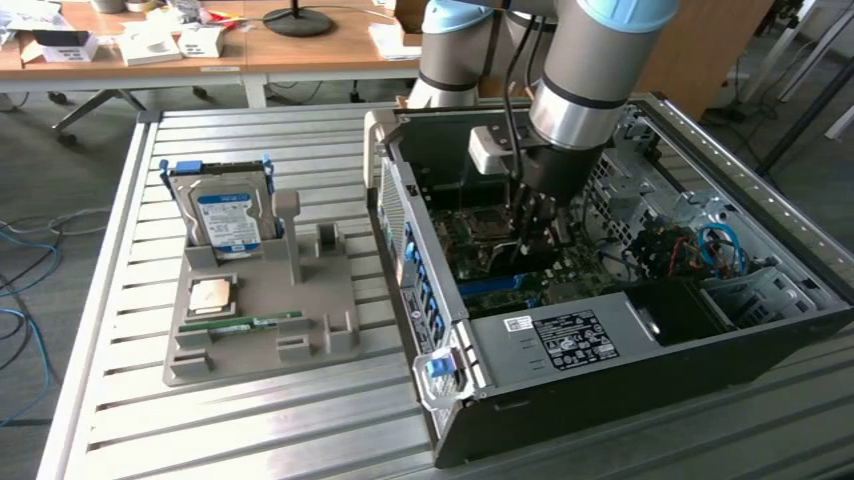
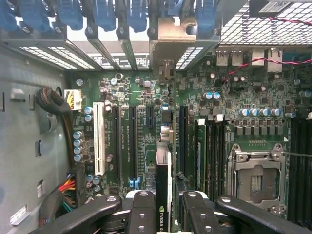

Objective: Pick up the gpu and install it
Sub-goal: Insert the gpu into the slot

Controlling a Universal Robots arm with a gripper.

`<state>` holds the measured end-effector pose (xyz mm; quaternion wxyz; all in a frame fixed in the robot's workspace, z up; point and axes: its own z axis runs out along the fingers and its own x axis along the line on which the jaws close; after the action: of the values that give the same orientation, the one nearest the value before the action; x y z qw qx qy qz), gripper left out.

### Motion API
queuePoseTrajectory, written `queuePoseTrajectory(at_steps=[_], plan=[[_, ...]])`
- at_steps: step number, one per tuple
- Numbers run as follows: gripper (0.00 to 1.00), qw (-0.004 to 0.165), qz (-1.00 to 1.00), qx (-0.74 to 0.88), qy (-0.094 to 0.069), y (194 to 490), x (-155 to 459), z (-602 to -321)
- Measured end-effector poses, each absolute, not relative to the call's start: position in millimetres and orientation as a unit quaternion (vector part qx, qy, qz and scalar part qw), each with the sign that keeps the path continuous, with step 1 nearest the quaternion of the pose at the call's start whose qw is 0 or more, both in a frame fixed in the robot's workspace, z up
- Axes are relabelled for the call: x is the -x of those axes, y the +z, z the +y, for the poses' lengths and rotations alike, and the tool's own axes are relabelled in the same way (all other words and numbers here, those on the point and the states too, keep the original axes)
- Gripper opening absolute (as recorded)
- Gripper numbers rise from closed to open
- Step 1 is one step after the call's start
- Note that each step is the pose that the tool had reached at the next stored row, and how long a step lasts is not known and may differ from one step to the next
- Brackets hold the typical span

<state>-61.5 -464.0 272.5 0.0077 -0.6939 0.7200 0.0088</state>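
Nearest me, the slatted metal table is carrying everything. A grey fixture tray is lying on it toward the exterior view's left, with a memory stick and a processor chip resting in it and a hard drive standing upright at its far end. Just beside the tray, the open computer case is lying on its side. The arm is reaching down into it, and the gripper is clamping its dark fingers on the gpu. The gpu is standing edge-on over the green motherboard, its metal bracket pointing at the case's slot openings. Whether it is seated in a slot, I cannot tell. Beyond, wooden desks are holding boxes and clutter, and blue cables are trailing across the floor.
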Motion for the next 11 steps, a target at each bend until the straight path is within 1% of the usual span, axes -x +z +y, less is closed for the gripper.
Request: queuePoseTrajectory(at_steps=[11], plan=[[0.26,0.008,0.720,0.694,0.009,271.2,63.0,-464.0]])
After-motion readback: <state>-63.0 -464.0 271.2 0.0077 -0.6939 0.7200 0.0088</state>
